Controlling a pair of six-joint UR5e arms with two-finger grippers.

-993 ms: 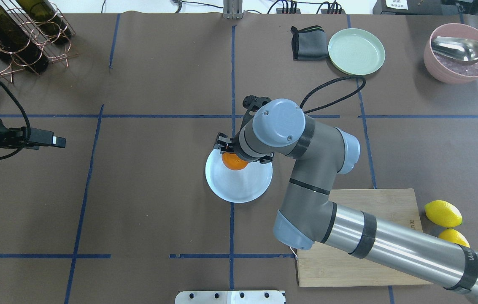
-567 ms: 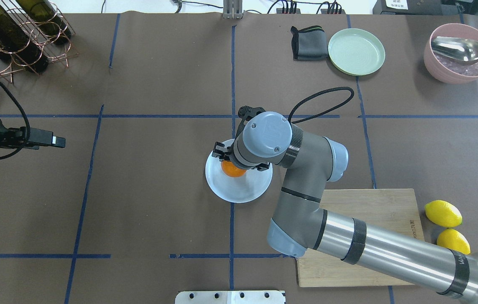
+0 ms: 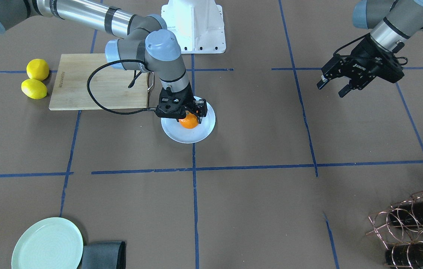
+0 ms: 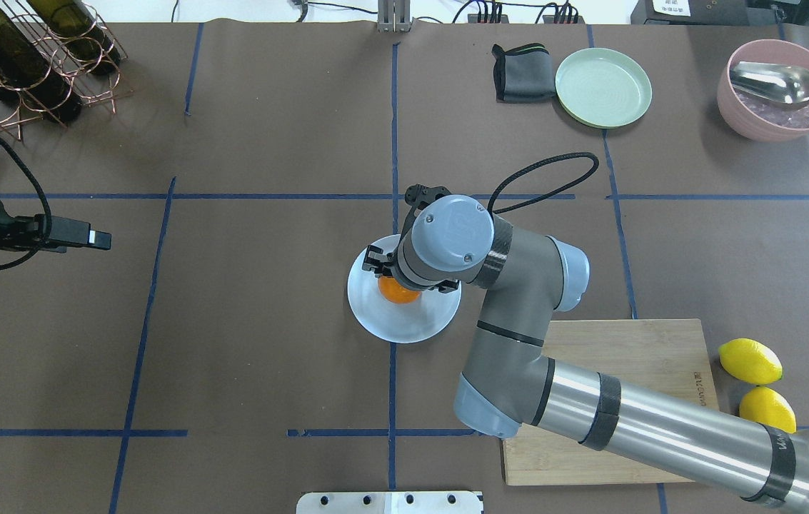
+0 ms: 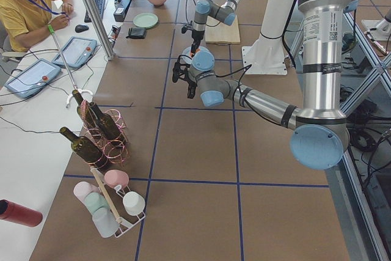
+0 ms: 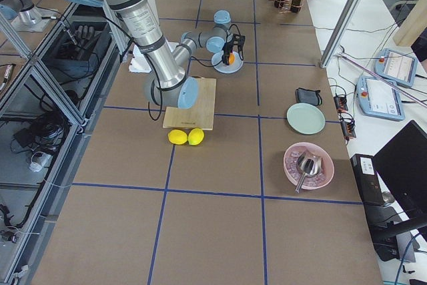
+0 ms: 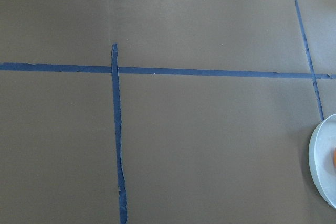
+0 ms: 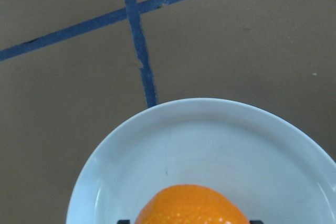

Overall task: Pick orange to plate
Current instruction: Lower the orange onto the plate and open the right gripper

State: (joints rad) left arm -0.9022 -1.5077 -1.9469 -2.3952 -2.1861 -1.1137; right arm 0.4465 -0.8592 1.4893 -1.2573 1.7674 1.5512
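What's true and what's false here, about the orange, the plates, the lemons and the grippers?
The orange is over the white plate. True.
The left gripper holds the orange. False: the right gripper is shut on it; the left gripper is open, off to the side.
The lemons lie on the board. False: they lie on the table beside it.
The green plate is empty. True.

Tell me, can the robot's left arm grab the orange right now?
Probably not. The right tool is clamped around the orange on the white plate, covering it from above and on both sides. The left tool hangs open, far off to the side.
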